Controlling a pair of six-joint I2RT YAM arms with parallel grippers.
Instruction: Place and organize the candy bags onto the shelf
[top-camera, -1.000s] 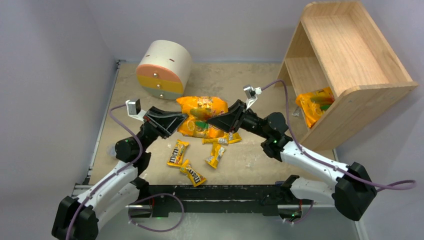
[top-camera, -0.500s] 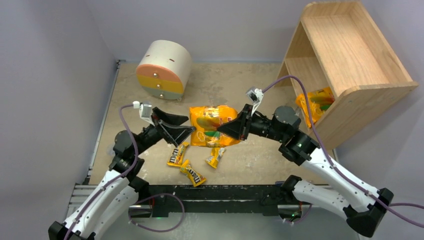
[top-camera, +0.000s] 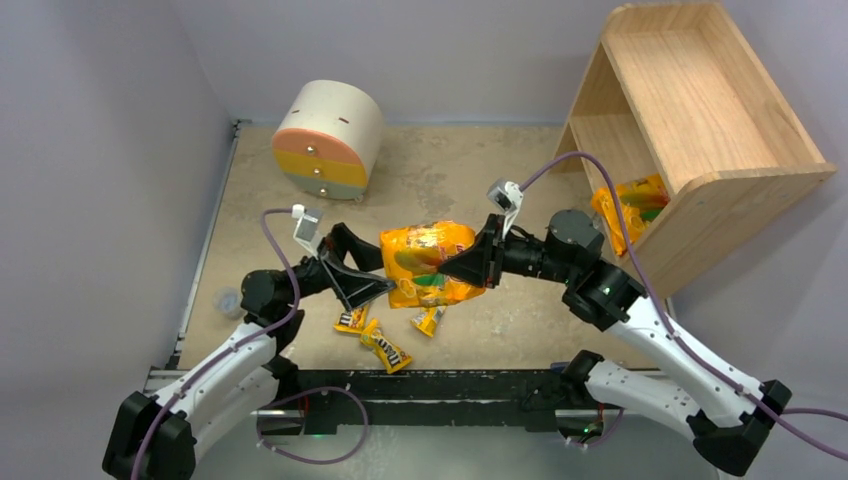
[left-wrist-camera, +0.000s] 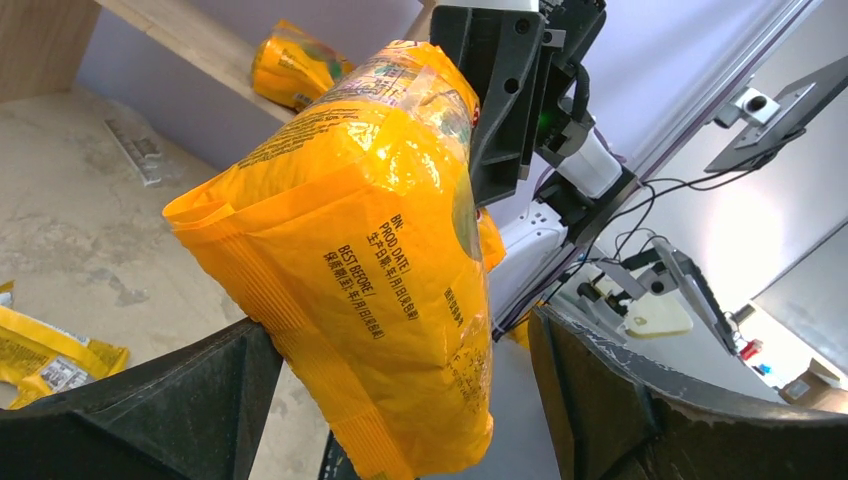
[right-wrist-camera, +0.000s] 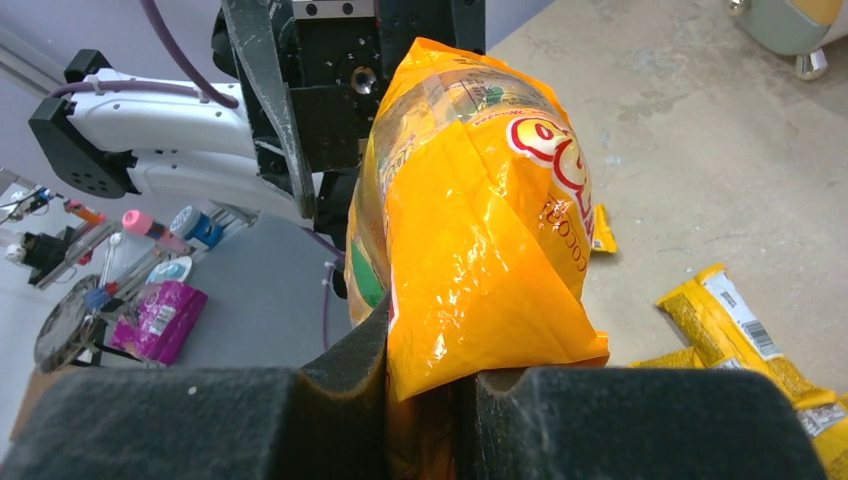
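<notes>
Orange bag (top-camera: 425, 265) held aloft, long axis crosswise | right claw (top-camera: 462, 268) pinching its edge | left claw (top-camera: 377, 272) spread wide | beige table (top-camera: 450, 170), grey walls (top-camera: 450, 50)

Soft, even light up top, faint shadows on the table (top-camera: 450, 160), glare glinting off the bag (right-wrist-camera: 470, 260), close fingers (right-wrist-camera: 200, 420) blurry at both wrists.

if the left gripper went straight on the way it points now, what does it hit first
The orange candy bag. It hangs right between the fingers of the open left gripper, pinched from the other side by the right gripper, which would probably come next behind the bag.
</notes>
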